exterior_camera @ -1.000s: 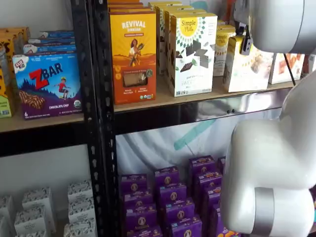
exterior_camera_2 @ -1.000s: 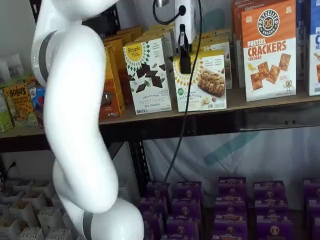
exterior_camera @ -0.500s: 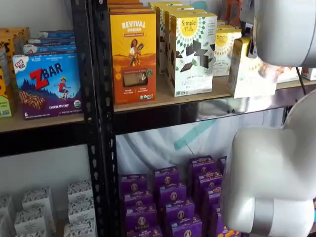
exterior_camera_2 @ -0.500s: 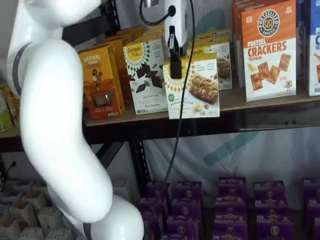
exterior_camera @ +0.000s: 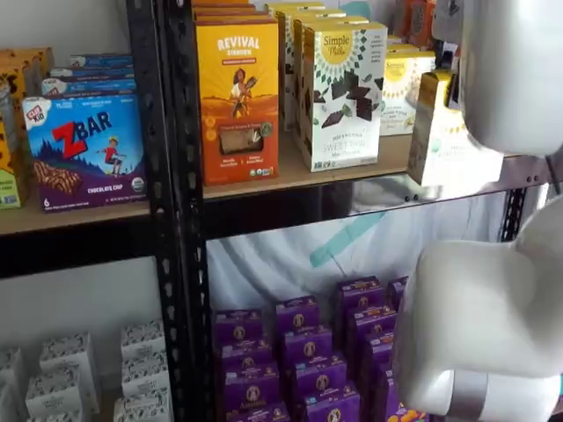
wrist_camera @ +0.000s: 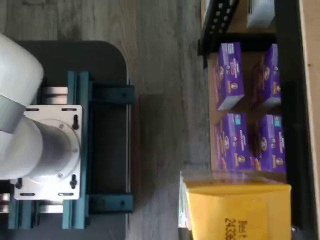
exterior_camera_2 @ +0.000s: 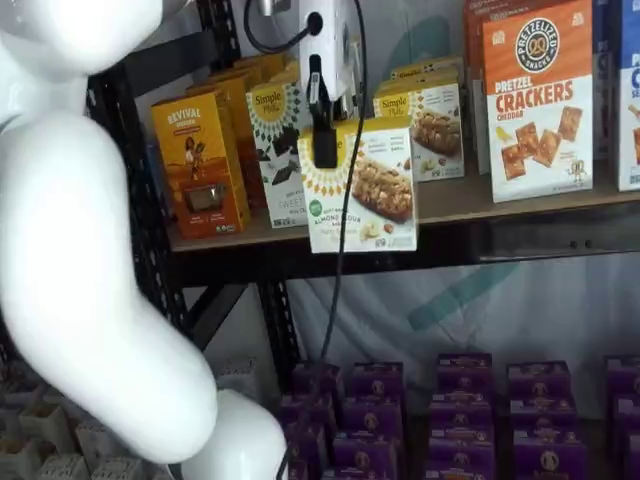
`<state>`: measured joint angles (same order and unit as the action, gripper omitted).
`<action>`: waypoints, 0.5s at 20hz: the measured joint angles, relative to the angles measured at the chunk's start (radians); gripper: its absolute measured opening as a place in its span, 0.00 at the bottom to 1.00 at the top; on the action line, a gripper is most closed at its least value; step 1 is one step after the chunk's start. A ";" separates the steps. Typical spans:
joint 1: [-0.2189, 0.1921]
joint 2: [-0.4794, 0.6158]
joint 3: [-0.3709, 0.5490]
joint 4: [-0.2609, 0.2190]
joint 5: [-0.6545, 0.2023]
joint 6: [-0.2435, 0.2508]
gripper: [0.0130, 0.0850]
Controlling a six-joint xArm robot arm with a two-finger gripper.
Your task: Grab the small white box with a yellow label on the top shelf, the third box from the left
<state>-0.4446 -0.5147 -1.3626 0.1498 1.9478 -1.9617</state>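
Note:
The small white box (exterior_camera_2: 362, 188), cream with a yellow sunburst, a cookie picture and a green badge, hangs slightly tilted in front of the top shelf (exterior_camera_2: 505, 198), clear of the board. My gripper (exterior_camera_2: 324, 150) is shut on its top edge; one black finger (exterior_camera_2: 324, 138) shows on the box's front. In a shelf view the box (exterior_camera: 442, 141) shows in front of the shelf (exterior_camera: 290, 178), its right part hidden by my white arm. The wrist view shows the box's yellow top (wrist_camera: 235, 210) close to the camera.
On the top shelf stand the taller white box with chocolate squares (exterior_camera_2: 281, 150), a matching small white box (exterior_camera_2: 428, 125), the orange crackers box (exterior_camera_2: 537, 100) and an orange Revival box (exterior_camera_2: 197, 165). Purple boxes (exterior_camera_2: 460, 400) fill the lower level. My white arm (exterior_camera_2: 90, 260) covers the left.
My gripper has drawn the small white box out from its row and off the shelf, toward the cameras and slightly up. The arm has swung with it.

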 joint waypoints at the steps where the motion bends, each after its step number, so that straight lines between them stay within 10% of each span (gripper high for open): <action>1: 0.001 -0.008 0.004 0.002 0.008 0.002 0.28; 10: 0.024 -0.096 0.046 0.011 0.069 0.034 0.28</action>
<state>-0.4206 -0.6111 -1.3168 0.1603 2.0169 -1.9273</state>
